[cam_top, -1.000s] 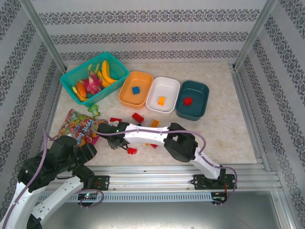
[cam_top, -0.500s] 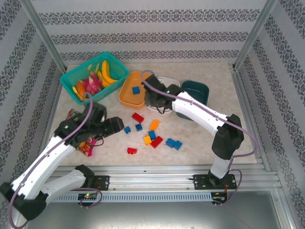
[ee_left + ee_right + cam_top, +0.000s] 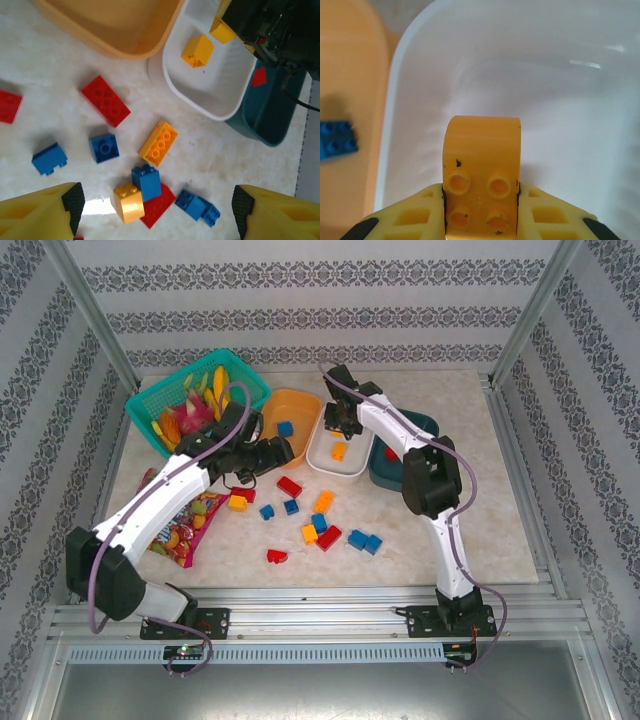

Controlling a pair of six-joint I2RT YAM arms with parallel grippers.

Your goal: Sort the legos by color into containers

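Note:
My right gripper (image 3: 481, 202) is shut on an orange-yellow lego (image 3: 481, 160) and hangs over the white bowl (image 3: 555, 95). From above, that gripper (image 3: 338, 427) is at the bowl's far end, and another yellow lego (image 3: 339, 451) lies inside. The orange bowl (image 3: 300, 396) holds a blue lego (image 3: 286, 428); the teal bowl (image 3: 426, 426) holds a red one (image 3: 391, 453). My left gripper (image 3: 278, 453) is open beside the orange bowl's near rim. In the left wrist view its fingers (image 3: 65, 205) stand wide apart above several loose red, blue and yellow legos (image 3: 150, 192).
A teal mesh basket (image 3: 150, 400) of toy fruit stands at the back left. A colourful snack bag (image 3: 180, 525) lies under my left forearm. More legos lie apart: a red one (image 3: 277, 556) toward the front and a yellow one (image 3: 238, 502) by the bag.
My right arm swung from the loose legos up to the white bowl, carrying the yellow lego. My left arm reached forward from the near left to the orange bowl, its jaws widening.

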